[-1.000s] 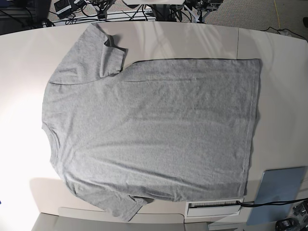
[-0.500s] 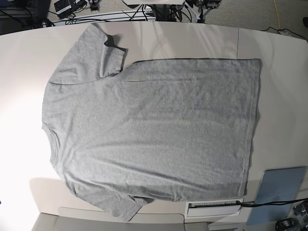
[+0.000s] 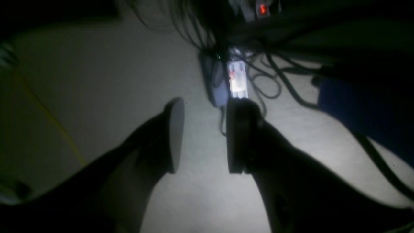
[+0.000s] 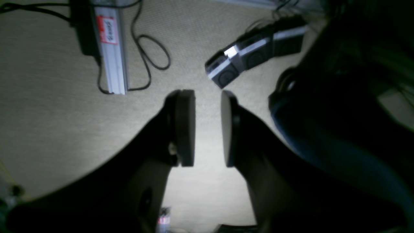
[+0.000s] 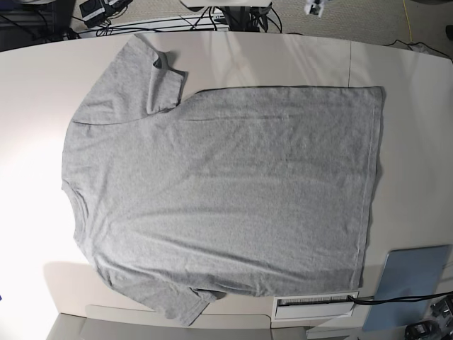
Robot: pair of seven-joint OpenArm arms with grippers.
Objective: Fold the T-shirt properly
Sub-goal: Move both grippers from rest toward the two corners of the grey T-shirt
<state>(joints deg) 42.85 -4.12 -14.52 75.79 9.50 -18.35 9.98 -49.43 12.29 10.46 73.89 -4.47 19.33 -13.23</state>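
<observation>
Grey cotton, the T-shirt [image 5: 219,198] lies spread flat on the pale bench [image 5: 417,142], plain side up, collar to the base view's left and hem to its right. Neither gripper reaches it: both hang off the bench over the carpeted floor [image 4: 48,113]. Left gripper [image 3: 202,136] is released, jaws apart and holding nothing, a cabled box [image 3: 237,79] beyond its tips. Right gripper [image 4: 208,127] is likewise unclenched with a narrower gap, a power strip [image 4: 111,48] ahead to its left.
</observation>
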